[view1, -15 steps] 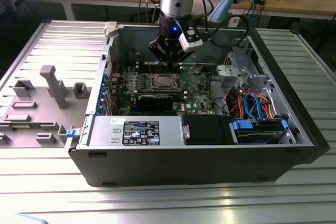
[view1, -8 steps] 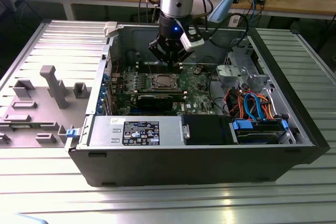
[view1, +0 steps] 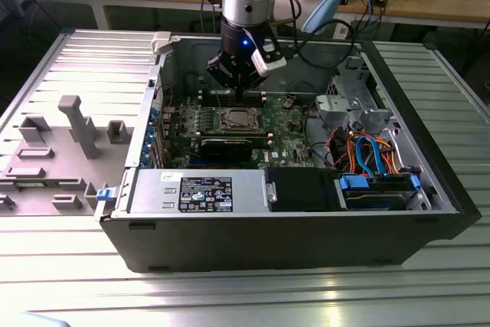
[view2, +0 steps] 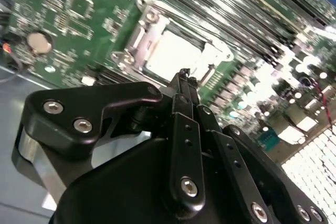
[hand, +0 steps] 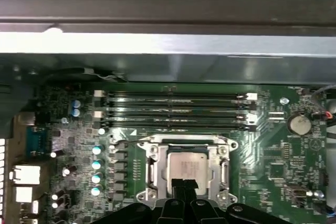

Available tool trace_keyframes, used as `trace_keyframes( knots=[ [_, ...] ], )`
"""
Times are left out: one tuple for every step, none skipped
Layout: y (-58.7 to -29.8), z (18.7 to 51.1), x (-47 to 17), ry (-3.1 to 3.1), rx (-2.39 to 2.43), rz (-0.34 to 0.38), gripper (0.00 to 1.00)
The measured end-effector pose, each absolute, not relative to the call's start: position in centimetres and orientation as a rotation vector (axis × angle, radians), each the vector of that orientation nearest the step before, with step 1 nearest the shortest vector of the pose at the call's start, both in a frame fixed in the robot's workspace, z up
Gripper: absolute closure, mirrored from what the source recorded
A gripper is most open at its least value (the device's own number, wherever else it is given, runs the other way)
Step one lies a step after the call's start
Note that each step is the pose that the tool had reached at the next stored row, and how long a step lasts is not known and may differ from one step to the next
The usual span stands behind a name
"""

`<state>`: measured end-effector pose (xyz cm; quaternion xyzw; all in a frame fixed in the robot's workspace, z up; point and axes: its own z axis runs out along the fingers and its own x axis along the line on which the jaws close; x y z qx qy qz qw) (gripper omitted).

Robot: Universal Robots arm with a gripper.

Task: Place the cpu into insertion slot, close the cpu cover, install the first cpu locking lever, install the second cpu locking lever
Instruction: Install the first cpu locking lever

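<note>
I see my gripper (view2: 183,73) hovering, jaws pressed together and empty, just above the cpu (hand: 188,170) seated in the slot (hand: 153,167) under the closed cover (hand: 223,153); the stiff levers probably need edge pressure.

Lab/workshop; slotted alu table (view1: 321,296); cluttered wooden bench (view1: 429,7) w/ cables behind.

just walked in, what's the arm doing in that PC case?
The arm's gripper is down inside the open computer case, right over the motherboard's socket. The cpu already sits in the socket, and the cpu cover is closed down around it like a frame. The fingertips are together at the near edge of the chip and hold nothing that I can see.
</note>
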<state>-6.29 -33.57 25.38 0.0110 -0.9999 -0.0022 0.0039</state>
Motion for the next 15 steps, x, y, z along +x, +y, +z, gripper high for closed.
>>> trace_keyframes(
  knots=[
    [-33.5, 25.4, -6.6, -3.134, 0.035, -0.007, 0.89],
    [-33.5, 25.3, -7.0, -3.134, 0.034, -0.007, 0.89],
    [-33.5, 25.3, -7.3, -3.134, 0.034, -0.007, 0.89],
    [-33.5, 25.2, -7.7, -3.134, 0.035, -0.007, 0.89],
    [-33.4, 25.2, -8.1, -3.134, 0.035, -0.007, 0.89],
    [-33.3, 25.1, -8.6, -3.134, 0.034, -0.007, 0.89],
    [-33.2, 25.1, -9.2, -3.134, 0.034, -0.007, 0.89],
    [-33.1, 25.0, -9.5, -3.134, 0.034, -0.007, 0.89],
    [-33.0, 25.0, -9.9, -3.134, 0.035, -0.007, 0.89],
    [-32.9, 24.9, -10.3, -3.134, 0.034, -0.008, 0.89],
    [-32.7, 24.9, -10.6, -3.134, 0.034, -0.008, 0.89],
    [-32.6, 24.8, -10.8, -3.134, 0.035, -0.009, 0.89],
    [-32.4, 24.8, -11.1, -3.134, 0.035, -0.010, 0.89],
    [-32.3, 24.8, -11.4, -3.135, 0.034, -0.012, 0.89],
    [-32.1, 24.8, -11.8, -3.135, 0.035, -0.015, 0.89]
  ],
)
